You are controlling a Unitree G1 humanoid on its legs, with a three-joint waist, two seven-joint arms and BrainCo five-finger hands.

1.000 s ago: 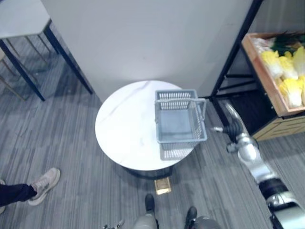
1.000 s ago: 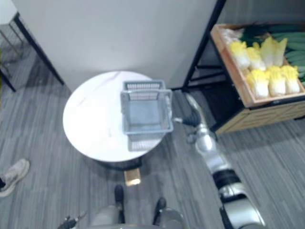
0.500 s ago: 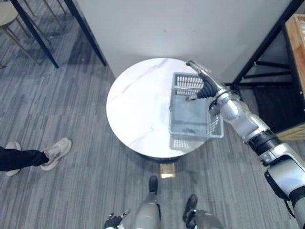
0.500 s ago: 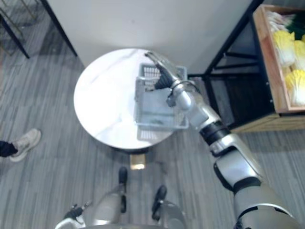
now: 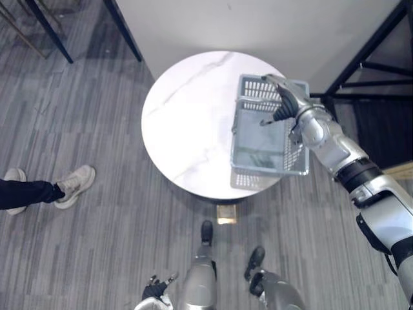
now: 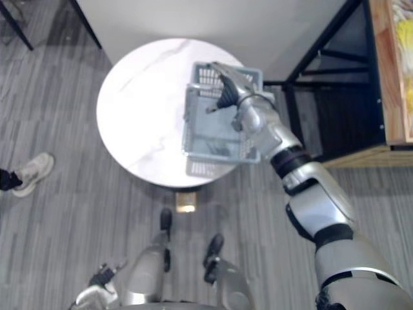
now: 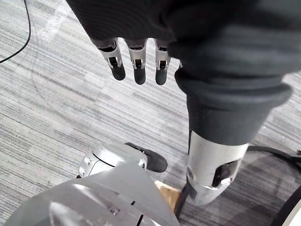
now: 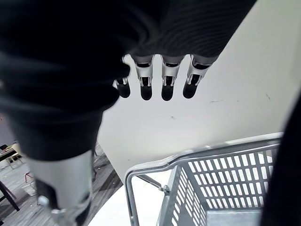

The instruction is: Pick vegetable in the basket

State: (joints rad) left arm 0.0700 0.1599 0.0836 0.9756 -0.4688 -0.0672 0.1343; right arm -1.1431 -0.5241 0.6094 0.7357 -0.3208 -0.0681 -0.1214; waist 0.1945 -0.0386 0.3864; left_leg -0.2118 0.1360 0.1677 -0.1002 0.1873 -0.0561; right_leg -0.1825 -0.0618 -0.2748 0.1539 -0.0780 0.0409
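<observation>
A grey plastic basket stands with nothing in it on the right side of a round white table; its handle is raised. My right hand hovers open over the basket's far end, fingers straight and holding nothing. Yellow leafy vegetables lie in a wooden crate on a shelf at the far right. My left hand hangs low by my side with straight fingers, open, above the floor.
A black metal shelf frame stands right of the table, against a pale wall. A person's leg and light shoe are on the grey floor at the left. Dark table legs show at the far left.
My right arm has moved from beside the table to above the basket's far end. The whole picture has shifted, so the camera moved. The basket stays put.
</observation>
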